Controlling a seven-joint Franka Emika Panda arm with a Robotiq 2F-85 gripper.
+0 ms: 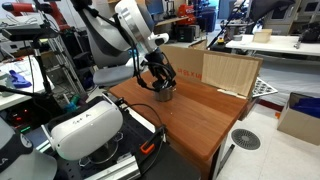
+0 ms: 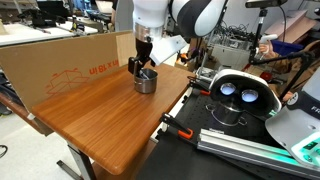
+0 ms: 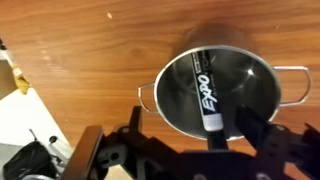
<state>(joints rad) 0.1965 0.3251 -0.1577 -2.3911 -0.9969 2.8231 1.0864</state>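
End effector (image 1: 160,80) over metal pot (image 1: 165,94)

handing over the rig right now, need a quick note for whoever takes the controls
End effector: open, holding nothing, hanging just above the metal pot.
Things: the black Expo marker lies inside the pot, free of the fingers. The pot stands on the wooden table near the cardboard box.
Done: marker is in the pot.
Left: end effector not yet lifted clear of the pot.

Marker (image 3: 203,88) lies in the pot (image 3: 250,75), straight under the gap between the 2 jaws. Pot sits on the table (image 3: 70,40), 1 jaw outside its rim, 1 over its opening, cardboard box (image 2: 70,65) beyond.
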